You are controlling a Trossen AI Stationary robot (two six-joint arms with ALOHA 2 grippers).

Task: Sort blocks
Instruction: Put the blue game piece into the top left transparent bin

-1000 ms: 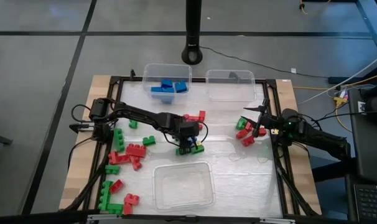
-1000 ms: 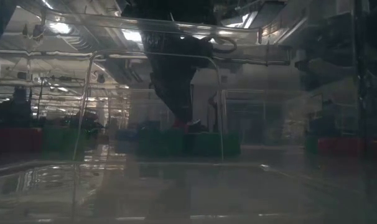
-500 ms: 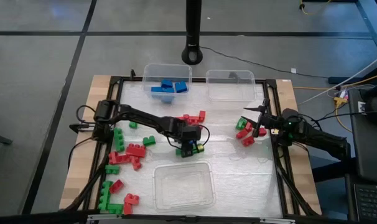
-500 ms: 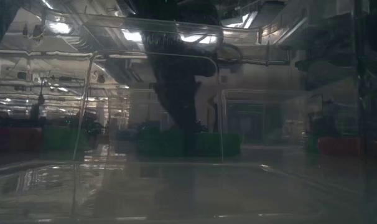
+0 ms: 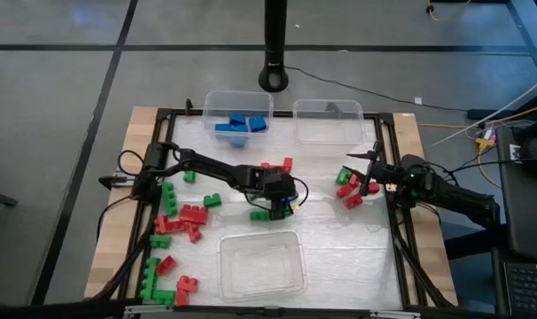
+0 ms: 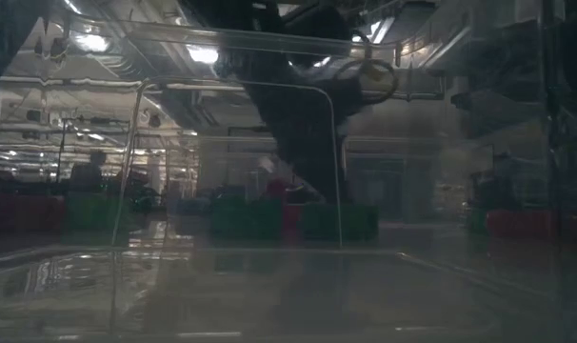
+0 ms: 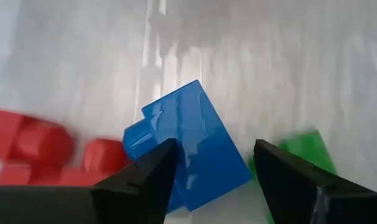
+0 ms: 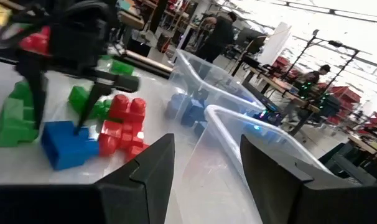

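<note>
Here the surface (image 5: 339, 239) is a pale, glossy sheet inside a dark frame on a wooden top, with three clear, thin-walled rectangular bins on it: one at 6 o'clock (image 5: 260, 264), bare; one at 12 o'clock (image 5: 213, 105) holding blue bricks; one at about 1 o'clock (image 5: 329, 121) with nothing clearly visible in it.

The left arm reaches from 9 o'clock to the centre, where the left gripper (image 5: 276, 202) sits low over a small cluster. In its wrist view the two dark fingers (image 7: 145, 180) stand apart on either side of a blue block (image 7: 188, 146), which lies tilted on the surface; whether the pads touch it I cannot tell. The right gripper (image 5: 364, 174) waits at 3 o'clock, fingers spread, beside a small red and green clump (image 5: 348, 188).

The step in hand looks like picking this blue block (blue already has its bin). The next move calls for closing squarely on its flat sides, lifting clear of the green block (image 7: 300, 152) and red blocks (image 7: 39, 152) just beside it, then carrying it toward 12 o'clock.

The blocks are hard, shiny moulded plastic, boxy with rounded studs, likely slippery. Most of the unsorted red and green ones (image 5: 182, 217) lie from 8 to 9 o'clock.
</note>
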